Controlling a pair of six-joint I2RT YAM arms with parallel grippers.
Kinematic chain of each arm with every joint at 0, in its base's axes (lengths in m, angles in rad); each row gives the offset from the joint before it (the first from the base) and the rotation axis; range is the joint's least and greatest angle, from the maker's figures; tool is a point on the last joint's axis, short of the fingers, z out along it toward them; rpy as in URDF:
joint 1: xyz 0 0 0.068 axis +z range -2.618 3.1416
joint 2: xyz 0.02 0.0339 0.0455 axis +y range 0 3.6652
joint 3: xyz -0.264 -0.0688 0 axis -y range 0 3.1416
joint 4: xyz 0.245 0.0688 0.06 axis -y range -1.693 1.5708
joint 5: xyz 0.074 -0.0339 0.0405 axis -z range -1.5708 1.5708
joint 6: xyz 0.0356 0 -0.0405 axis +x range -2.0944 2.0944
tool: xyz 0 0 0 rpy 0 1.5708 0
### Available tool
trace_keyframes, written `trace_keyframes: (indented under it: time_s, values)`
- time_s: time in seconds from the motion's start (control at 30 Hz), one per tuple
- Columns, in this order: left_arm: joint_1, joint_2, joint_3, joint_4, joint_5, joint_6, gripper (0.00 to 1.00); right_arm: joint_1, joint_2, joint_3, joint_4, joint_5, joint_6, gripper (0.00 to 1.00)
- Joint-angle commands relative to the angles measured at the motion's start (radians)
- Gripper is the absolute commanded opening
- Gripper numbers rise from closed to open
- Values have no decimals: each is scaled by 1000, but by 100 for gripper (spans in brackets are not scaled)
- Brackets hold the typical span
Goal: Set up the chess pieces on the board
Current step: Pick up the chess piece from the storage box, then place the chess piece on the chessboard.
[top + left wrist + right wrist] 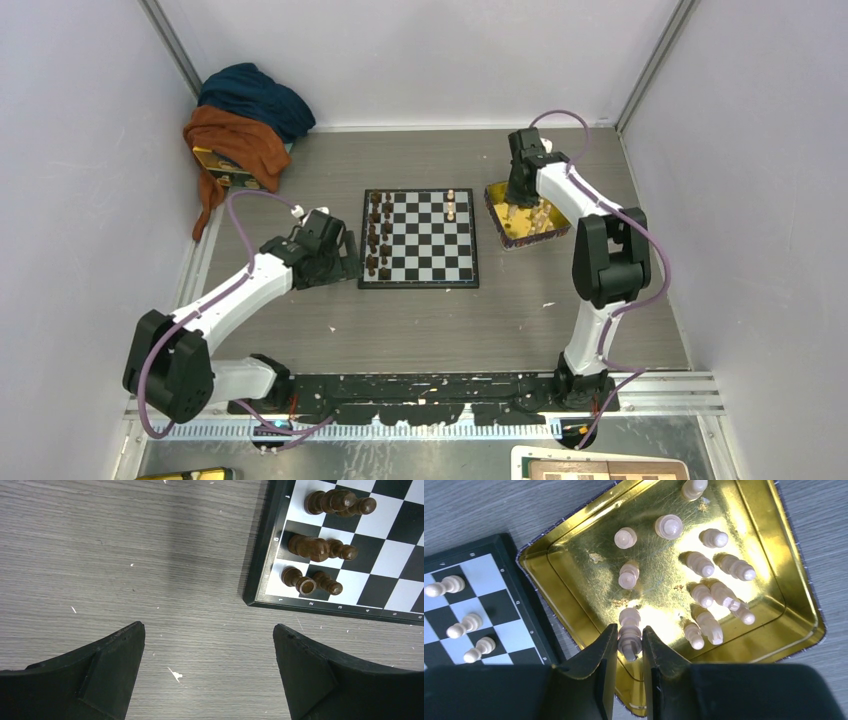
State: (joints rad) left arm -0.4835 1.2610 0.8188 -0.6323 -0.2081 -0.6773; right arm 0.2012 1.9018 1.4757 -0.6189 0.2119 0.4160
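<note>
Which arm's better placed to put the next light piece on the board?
Right. The right gripper is closed on a light piece in the yellow tray beside the board; the left gripper hangs open over bare table near the dark pieces.

Left tool (209, 626) wide open, right tool (629, 628) pinching chess piece (629, 620), arm outstretched.

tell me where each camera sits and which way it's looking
Top: above and behind, looking down on the table; left arm and right arm show, board between them.
Left wrist: looks down at table and the board's corner with dark pieces; open left gripper shows.
Right wrist: looks down into the tray; right gripper pinches a light piece.
Shared: top and right wrist both show tray and board.
</note>
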Motion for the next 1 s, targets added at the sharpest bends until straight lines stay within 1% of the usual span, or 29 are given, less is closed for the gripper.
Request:
trace_keyframes:
  time_s: [0.0,0.2,0.43,0.73,0.97]
  values:
    - [2,-42,9,22,-4,-14,100,18,-123,62,-24,22,-23,1]
    - [2,-51,-4,29,5,-24,100,76,-177,121,-101,27,-40,1]
    - [2,-62,-12,32,10,-31,100,167,-185,152,-181,18,-46,1]
    - [2,-70,-20,32,15,-33,100,272,-138,144,-197,-2,-34,1]
    - [2,-65,-18,32,15,-31,100,292,-89,133,-186,-26,-23,1]
